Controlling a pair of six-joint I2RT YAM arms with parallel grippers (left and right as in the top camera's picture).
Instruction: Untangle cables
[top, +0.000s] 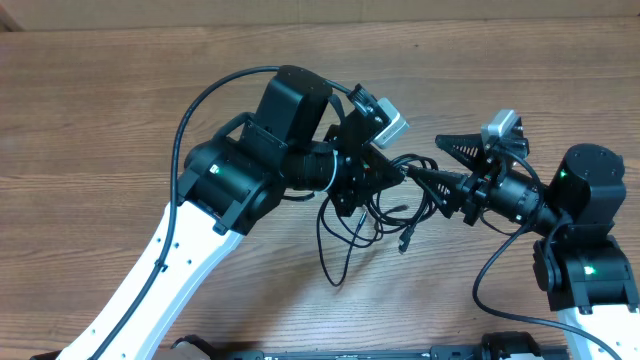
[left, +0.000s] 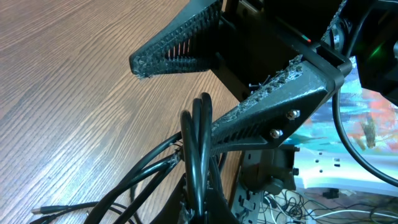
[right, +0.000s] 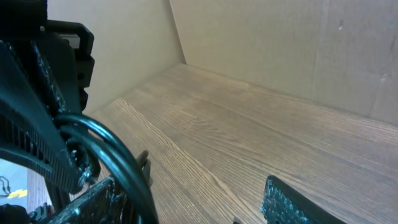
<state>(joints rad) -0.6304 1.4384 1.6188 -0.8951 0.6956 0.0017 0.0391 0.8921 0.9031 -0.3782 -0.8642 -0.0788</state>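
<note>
The cables (top: 372, 214) are thin black cords bunched in a loose tangle hanging above the wooden table between the two arms, with plug ends trailing toward the front. My left gripper (top: 390, 171) is shut on a loop of them; in the left wrist view the loop (left: 198, 140) stands up out of its jaws (left: 200, 208). My right gripper (top: 424, 158) is open and faces the left one, one finger beside the held loop and the other well clear. In the right wrist view the loop (right: 109, 152) lies against its left finger, jaws (right: 186, 202) wide apart.
The two grippers nearly touch at the table's middle. The left arm (top: 250, 170) is bulky and covers part of the tangle. A cardboard wall (right: 280, 50) stands at the table's far side. Bare wood table (top: 120, 100) lies all round.
</note>
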